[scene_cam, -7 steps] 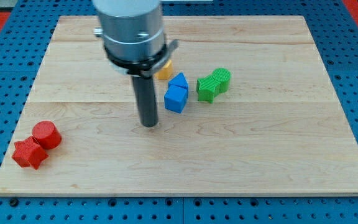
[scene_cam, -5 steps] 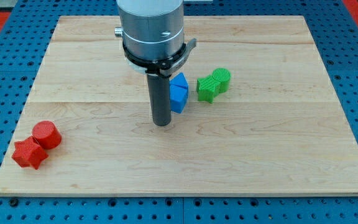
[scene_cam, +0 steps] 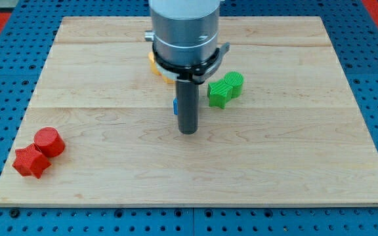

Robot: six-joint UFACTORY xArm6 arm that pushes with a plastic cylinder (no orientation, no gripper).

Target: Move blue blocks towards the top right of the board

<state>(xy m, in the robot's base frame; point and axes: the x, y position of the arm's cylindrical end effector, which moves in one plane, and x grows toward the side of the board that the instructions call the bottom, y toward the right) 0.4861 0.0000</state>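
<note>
My rod comes down from the view's top, and my tip (scene_cam: 188, 132) rests on the wooden board (scene_cam: 294, 157) near its middle. The blue blocks are almost wholly hidden behind the rod. Only a thin blue sliver (scene_cam: 174, 106) shows at the rod's left edge, just above my tip. Whether the tip touches them cannot be told.
A green star-shaped block (scene_cam: 218, 95) and a green cylinder (scene_cam: 234, 83) sit touching, right of the rod. A yellow block (scene_cam: 155, 65) peeks out left of the arm's body. A red cylinder (scene_cam: 48, 141) and a red star-shaped block (scene_cam: 30, 161) sit at the bottom left.
My rod has slid to the view's right, from left of the blue blocks to in front of them, and now covers them. The yellow block has come into sight on the left.
</note>
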